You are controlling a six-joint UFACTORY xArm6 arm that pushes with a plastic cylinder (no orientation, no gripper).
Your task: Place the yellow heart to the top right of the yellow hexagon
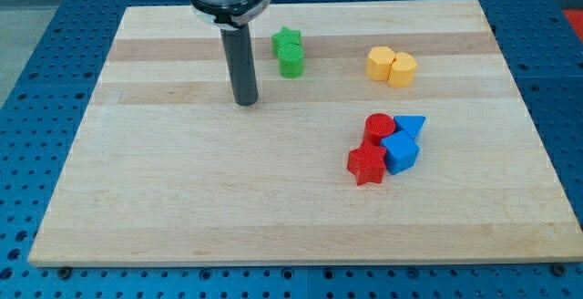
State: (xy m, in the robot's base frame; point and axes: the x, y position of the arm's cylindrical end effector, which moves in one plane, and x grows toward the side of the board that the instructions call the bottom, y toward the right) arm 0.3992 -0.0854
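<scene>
The tip is being held on the board, just left of the green blocks. No claw is seen, only a rod. Two green blocks, a star & a round one, are sitting touching, betw. the tip & the yellow pair. The yellow hexagon & yellow heart are touching, heart on the right. Red & blue blocks are bunched lower down: red round, red star, blue triangle, blue cube.
</scene>
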